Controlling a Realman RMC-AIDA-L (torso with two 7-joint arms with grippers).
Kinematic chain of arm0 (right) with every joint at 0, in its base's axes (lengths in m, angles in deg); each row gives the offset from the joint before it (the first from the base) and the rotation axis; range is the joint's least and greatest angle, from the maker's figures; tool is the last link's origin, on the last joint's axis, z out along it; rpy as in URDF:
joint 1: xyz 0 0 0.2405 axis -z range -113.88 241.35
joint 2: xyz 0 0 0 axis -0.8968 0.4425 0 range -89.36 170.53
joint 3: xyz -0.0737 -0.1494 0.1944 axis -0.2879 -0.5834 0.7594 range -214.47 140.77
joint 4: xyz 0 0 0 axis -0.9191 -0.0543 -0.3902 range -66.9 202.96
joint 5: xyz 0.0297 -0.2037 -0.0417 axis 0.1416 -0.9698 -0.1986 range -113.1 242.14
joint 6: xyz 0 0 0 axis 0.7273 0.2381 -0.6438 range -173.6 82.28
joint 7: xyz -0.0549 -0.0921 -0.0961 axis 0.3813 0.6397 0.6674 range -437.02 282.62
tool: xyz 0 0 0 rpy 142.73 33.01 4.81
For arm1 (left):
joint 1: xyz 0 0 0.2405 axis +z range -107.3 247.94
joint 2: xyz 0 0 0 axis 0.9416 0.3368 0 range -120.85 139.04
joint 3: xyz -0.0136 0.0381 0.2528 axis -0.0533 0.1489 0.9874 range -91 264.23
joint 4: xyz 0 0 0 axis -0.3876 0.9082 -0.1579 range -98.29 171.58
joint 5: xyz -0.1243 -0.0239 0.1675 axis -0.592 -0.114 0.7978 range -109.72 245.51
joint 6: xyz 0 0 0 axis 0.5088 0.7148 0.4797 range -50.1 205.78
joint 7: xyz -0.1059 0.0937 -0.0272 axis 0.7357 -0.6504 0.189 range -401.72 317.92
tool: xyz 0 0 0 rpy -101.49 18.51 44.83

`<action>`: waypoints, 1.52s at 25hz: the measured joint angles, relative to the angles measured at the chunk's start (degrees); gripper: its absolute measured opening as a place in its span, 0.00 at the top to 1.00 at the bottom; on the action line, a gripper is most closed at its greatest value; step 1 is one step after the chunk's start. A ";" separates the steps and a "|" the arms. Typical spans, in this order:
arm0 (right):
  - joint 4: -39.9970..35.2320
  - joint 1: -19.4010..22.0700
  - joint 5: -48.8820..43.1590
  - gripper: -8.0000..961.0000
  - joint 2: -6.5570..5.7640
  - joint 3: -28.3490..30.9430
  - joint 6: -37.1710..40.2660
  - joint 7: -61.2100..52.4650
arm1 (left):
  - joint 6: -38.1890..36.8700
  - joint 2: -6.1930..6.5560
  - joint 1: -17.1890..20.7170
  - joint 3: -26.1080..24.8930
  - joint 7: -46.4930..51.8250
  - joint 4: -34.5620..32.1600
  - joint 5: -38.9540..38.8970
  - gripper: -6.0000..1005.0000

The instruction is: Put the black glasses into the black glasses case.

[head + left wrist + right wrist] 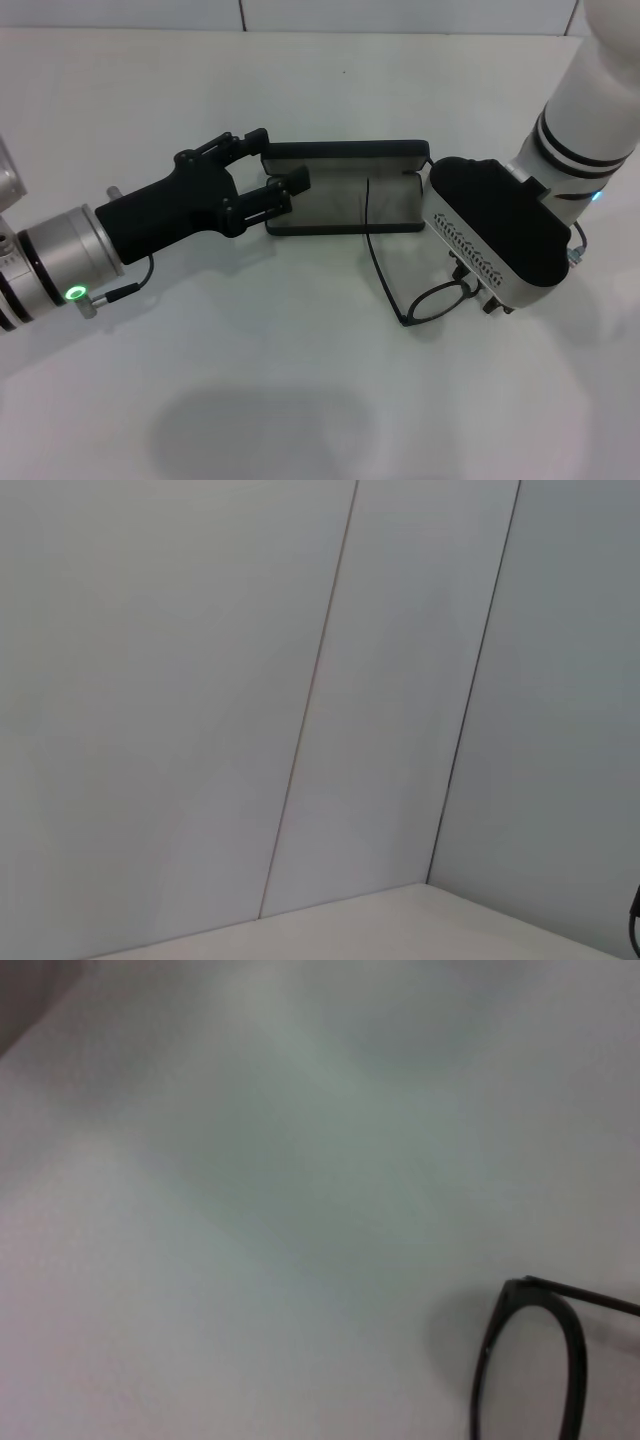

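Left gripper [268, 170], seen from the head camera, was spread open around the nine-o'clock end of the open black glasses case [345, 190] — one finger at the far wall, one inside by the near wall. Right gripper [478, 285] sat at the case's three-o'clock end, its fingers about half open. The black glasses [420, 295] lay on the white table [250, 380] just under it, one temple reaching into the case.

Left wrist camera showed wall panels and a strip of white table.

Right wrist camera showed one lens rim of the glasses [530, 1360] over the table [250, 1210].
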 joint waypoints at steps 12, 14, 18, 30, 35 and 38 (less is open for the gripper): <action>0.47 0.00 0.50 0.67 0.00 -0.28 -1.17 0.18 | 0.00 -0.01 -0.07 0.00 0.00 -0.25 0.00 0.19; 0.79 0.04 0.53 0.67 0.00 -0.33 -1.20 0.19 | 0.00 -0.01 -0.07 0.00 0.00 -0.29 0.00 0.19; 1.01 0.08 0.63 0.69 0.00 -0.36 -1.39 0.19 | 0.00 -0.01 -0.07 0.00 0.00 -0.35 0.00 0.19; 2.09 0.13 1.36 0.73 0.00 -1.00 -4.32 0.06 | 0.00 -0.09 -0.03 0.00 0.00 -0.35 0.00 0.19; 2.65 -0.07 1.47 0.74 0.00 -1.06 -4.23 -0.07 | 0.00 -0.11 -0.05 0.00 0.02 -0.35 0.00 0.19; 2.67 -0.22 1.55 0.81 0.00 -0.84 -3.70 -0.17 | 0.00 -0.08 -0.14 0.00 0.09 -0.34 0.00 0.19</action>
